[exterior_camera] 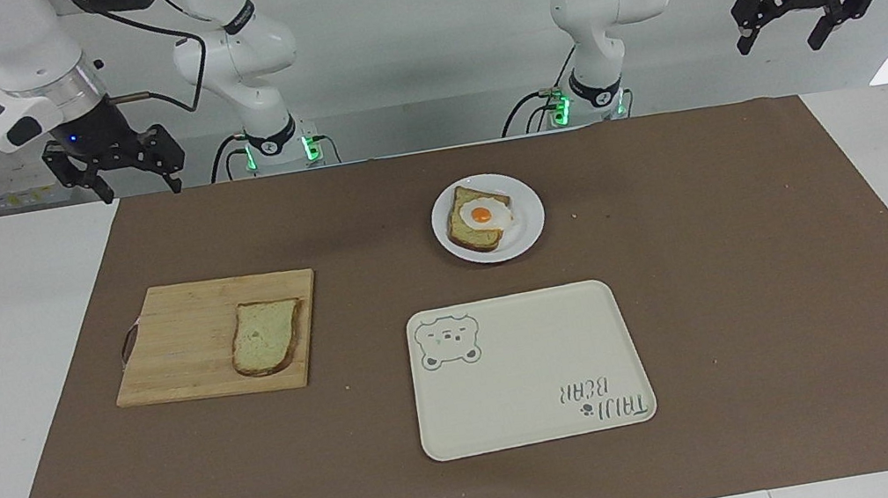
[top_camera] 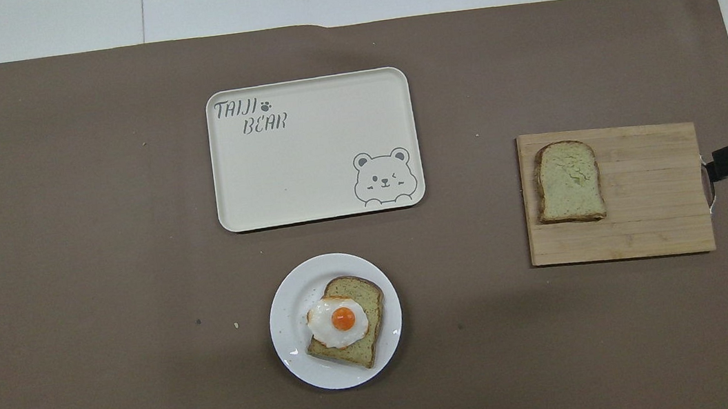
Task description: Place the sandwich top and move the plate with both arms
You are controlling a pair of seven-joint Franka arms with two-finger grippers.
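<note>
Both claws apart, empty: right gripper [exterior_camera: 125, 168], left gripper [exterior_camera: 810, 15]. We'd grab the sandwich top [exterior_camera: 265, 337] by its crust edges, then lay it square over the egg slice [exterior_camera: 480, 218] on the plate [exterior_camera: 530, 222].

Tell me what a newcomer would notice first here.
The fried egg on a bread slice, on the white plate nearest the robots. Then the plain slice on the cutting board toward the right arm's end, and the bear tray farther out. Both grippers, left and right, hang open at the table's ends.
</note>
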